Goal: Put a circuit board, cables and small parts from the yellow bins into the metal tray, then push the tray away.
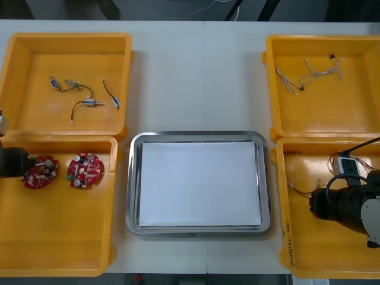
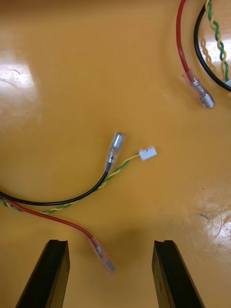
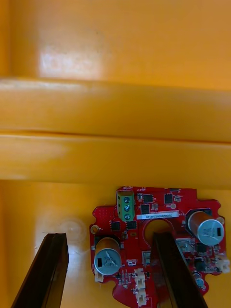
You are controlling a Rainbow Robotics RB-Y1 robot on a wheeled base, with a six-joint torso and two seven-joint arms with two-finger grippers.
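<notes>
Left hand point(image 3: 108, 238) is hovering open astride the circuit board point(image 3: 144, 210) in the near-left yellow bin point(image 1: 59, 249); right hand point(image 2: 110, 243), open, is bracketing a red cable end point(image 2: 102, 255); centre each before closing.

You are looking down on a pale table point(image 1: 178, 77) whose thin seam point(image 1: 203, 71) is running toward the far edge; beyond it a dark floor point(image 1: 148, 8) is showing, with thin white wires point(image 1: 193, 7) lying across it.
</notes>
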